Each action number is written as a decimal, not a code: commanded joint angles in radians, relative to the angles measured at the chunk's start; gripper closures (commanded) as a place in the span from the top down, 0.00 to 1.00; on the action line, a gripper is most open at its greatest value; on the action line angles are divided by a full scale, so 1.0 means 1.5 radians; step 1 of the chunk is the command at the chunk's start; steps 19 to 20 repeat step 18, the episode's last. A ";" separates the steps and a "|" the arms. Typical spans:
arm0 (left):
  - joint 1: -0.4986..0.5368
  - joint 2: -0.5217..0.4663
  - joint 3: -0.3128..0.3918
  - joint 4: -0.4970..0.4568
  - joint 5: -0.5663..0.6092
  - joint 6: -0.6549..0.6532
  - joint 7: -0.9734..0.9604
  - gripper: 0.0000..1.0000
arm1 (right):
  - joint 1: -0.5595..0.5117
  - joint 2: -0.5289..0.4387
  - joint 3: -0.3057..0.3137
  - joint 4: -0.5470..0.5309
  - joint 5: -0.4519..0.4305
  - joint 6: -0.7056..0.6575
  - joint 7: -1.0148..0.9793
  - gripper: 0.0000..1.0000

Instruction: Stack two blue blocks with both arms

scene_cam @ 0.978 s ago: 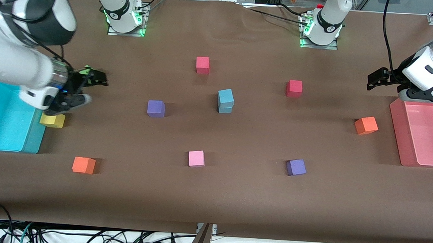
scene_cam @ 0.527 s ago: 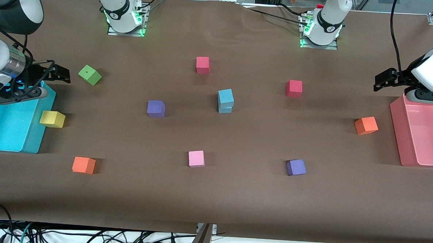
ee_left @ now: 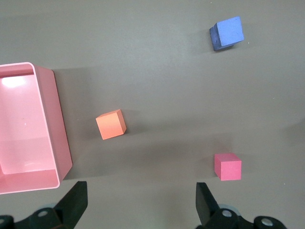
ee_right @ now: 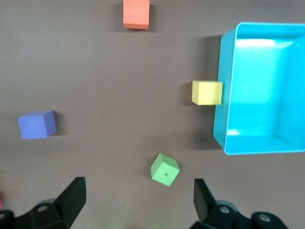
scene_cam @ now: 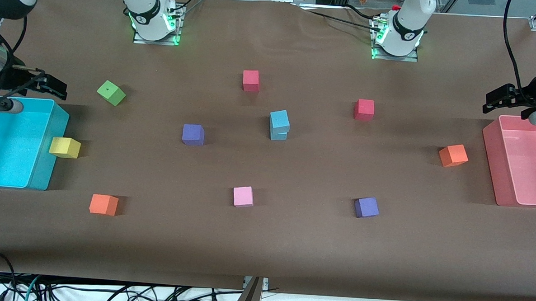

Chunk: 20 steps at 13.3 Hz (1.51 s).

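both grippers (scene_cam: 49,84) (scene_cam: 494,98) have withdrawn, open.

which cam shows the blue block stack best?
Front view. The two blue blocks sit stacked mid-table, the top one twisted slightly, nothing covering them. Neither wrist view catches the stack: the left wrist view shows the pink bin and nearby cubes, the right wrist view the cyan bin and its neighbours.

Bright even light, soft shadows

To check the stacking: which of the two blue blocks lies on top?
The upper blue block, slightly twisted, sits on the lower blue block, which rests on the table at its centre.
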 commanded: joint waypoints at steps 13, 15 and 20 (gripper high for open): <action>0.004 0.020 -0.002 0.033 -0.011 0.006 0.008 1.00 | -0.029 -0.004 0.013 0.009 0.059 0.029 0.022 1.00; 0.004 0.020 -0.003 0.034 -0.011 0.006 0.007 1.00 | -0.029 -0.004 0.013 0.010 0.056 0.030 0.024 1.00; 0.004 0.021 -0.002 0.034 -0.012 0.006 0.007 1.00 | -0.029 -0.004 0.013 0.009 0.056 0.036 0.025 1.00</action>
